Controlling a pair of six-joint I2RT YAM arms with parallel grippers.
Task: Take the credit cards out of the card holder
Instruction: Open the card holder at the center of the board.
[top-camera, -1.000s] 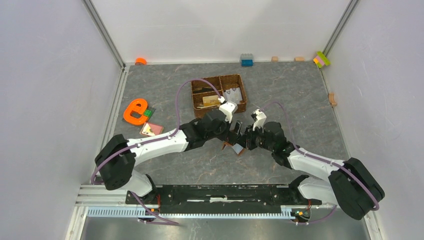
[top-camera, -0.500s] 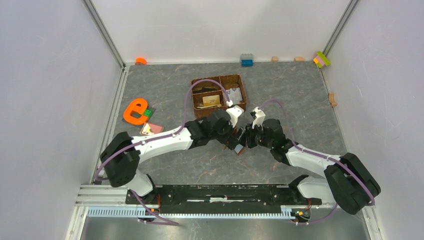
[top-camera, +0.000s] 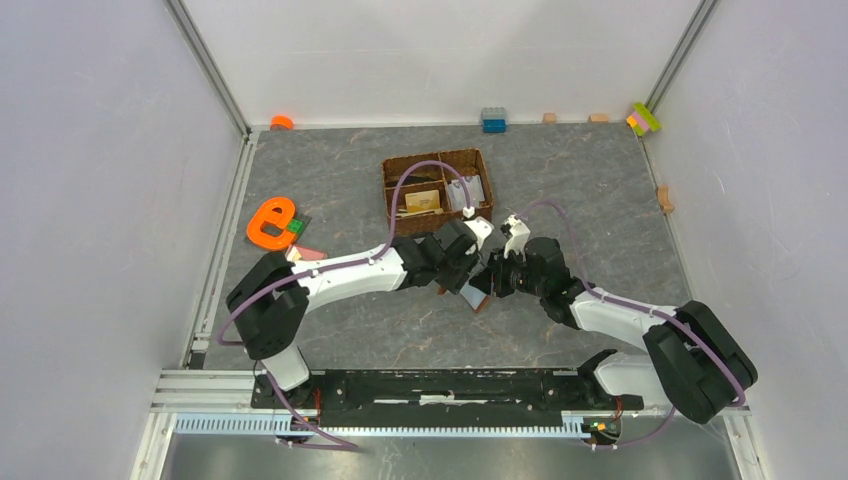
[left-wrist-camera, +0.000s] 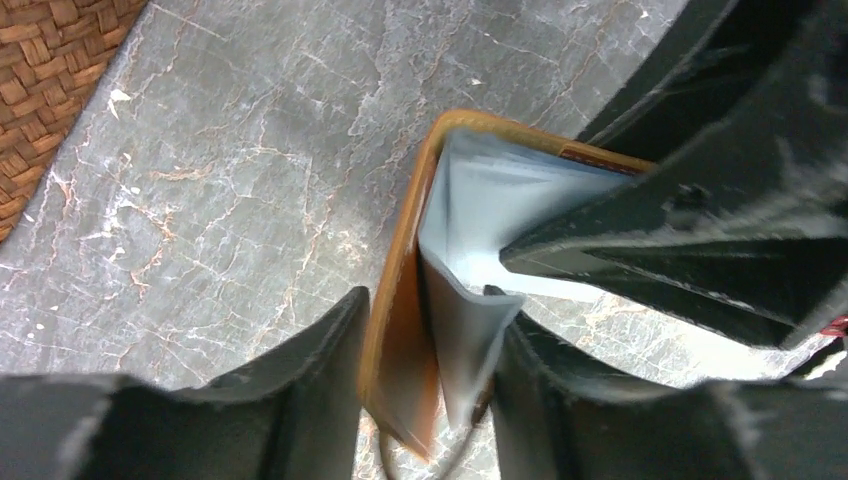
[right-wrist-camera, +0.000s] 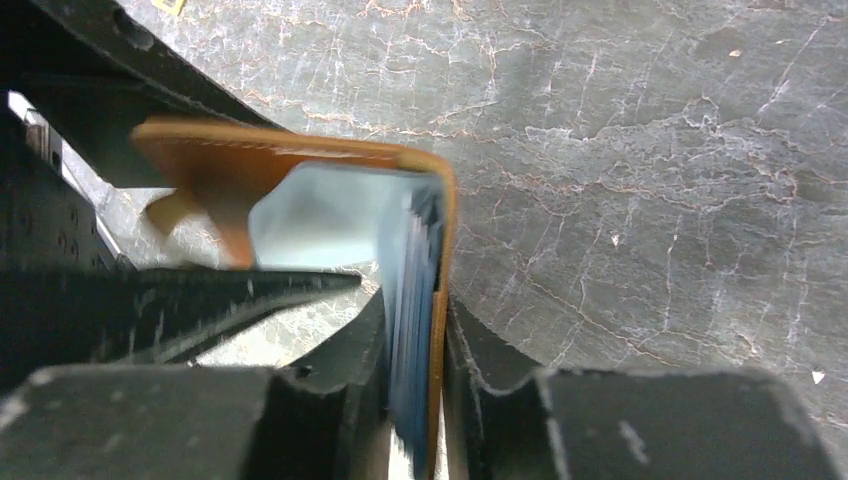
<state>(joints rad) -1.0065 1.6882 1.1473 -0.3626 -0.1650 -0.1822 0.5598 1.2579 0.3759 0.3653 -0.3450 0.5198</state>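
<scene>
The holder (left-wrist-camera: 392, 340) hangs open between the two grippers over the table (right-wrist-camera: 650, 150), just on the near side of the basket (top-camera: 387, 195). I cannot tell whether it touches the table. The right gripper (right-wrist-camera: 412, 340) is clamped on one flap, with brown cover and pale lining pressed flat between its fingers. The left gripper (left-wrist-camera: 430, 320) straddles the other flap, one finger against the brown cover and the other against the pale pocket layer. Those layers stand apart, so I cannot tell whether this is a firm pinch.

Step in hand, as I judge it: spread the holder and draw out a card.
- I use the right grip as the fixed anchor.
- I close the left fingers only on what I mean to pull. If cover and pocket are caught together, no card will slide out.
- I pull along the pocket's length, not across it, and slowly, since the flap could twist out of the anchor.

View differences:
- The left wrist view shows the gap between cover and pocket layer. It is blurred, and I can make out no card there.
- The right wrist view shows the anchored flap edge-on.
- Only the top view shows cards (top-camera: 423, 200) lying in the basket, one gold-tan and the others pale, and both arms meeting mid-table.
</scene>
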